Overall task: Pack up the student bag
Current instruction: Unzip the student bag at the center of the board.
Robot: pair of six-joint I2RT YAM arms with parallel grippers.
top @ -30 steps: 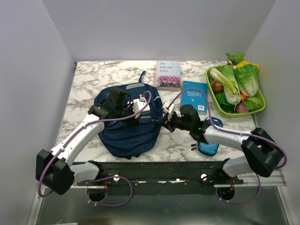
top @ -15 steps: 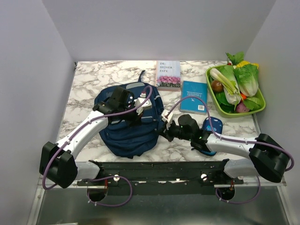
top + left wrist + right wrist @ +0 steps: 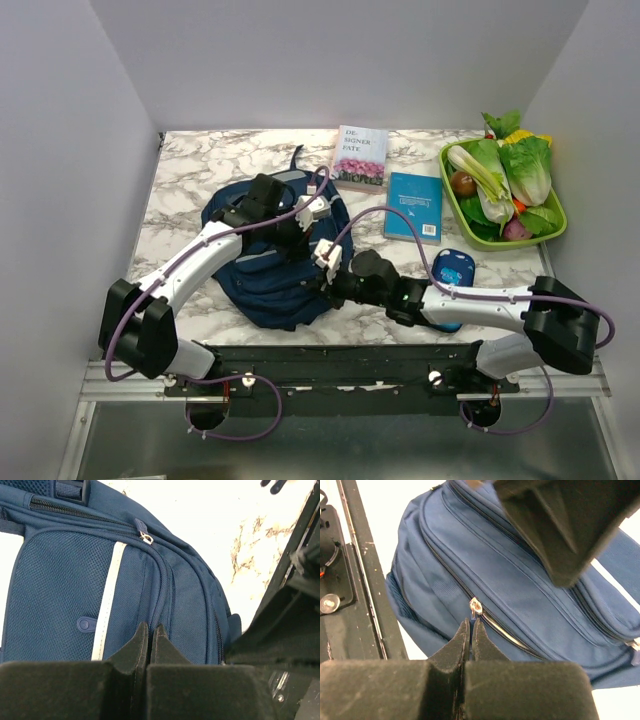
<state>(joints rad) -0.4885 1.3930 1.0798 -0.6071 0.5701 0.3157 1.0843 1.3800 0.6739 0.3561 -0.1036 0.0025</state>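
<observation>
bag (image 3: 262, 288): lay on bench (image 3: 190, 165), left of centre, toward near edge | left fingers (image 3: 145, 637): clenched, nothing visible between them, over bag's mesh front | right fingers (image 3: 467, 635): clenched, tips just at zip pull (image 3: 476, 608) on bag's right side, grasp on it unclear | teal book (image 3: 414, 206): right of bag, apart

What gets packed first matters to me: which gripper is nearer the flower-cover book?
Left. The left gripper is over the far right part of the student bag, just short of the flower-cover book. The right gripper is at the bag's near right edge, farther from the book.
</observation>
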